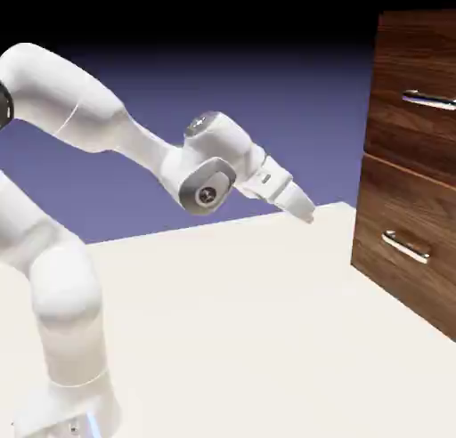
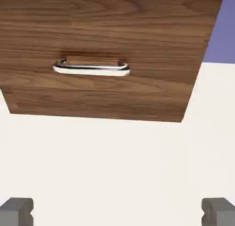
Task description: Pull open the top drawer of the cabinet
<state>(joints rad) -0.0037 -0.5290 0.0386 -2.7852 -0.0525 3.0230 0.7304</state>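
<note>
The cabinet [image 1: 419, 294] of dark wood grain stands at the right of the exterior view. Its top drawer [image 1: 405, 62] carries a horizontal silver bar handle [image 1: 427, 100] and sits flush with the front. My gripper [image 1: 307, 214] hangs over the table to the left of the cabinet, lower than that handle and well apart from it. In the hand view the two grey fingertips [image 2: 17, 211] stand wide apart with nothing between them, so the gripper [image 2: 117, 213] is open. That view shows the lower drawer front [image 2: 101, 36] and its handle [image 2: 91, 68], not the top drawer.
Below the top drawer is a like-looking drawer front [image 1: 392, 214] with its own silver handle [image 1: 406, 247]. The cream table [image 1: 249, 338] runs from the arm's base to the cabinet's foot. The arm's elbow and forearm [image 1: 98, 116] rise at the left.
</note>
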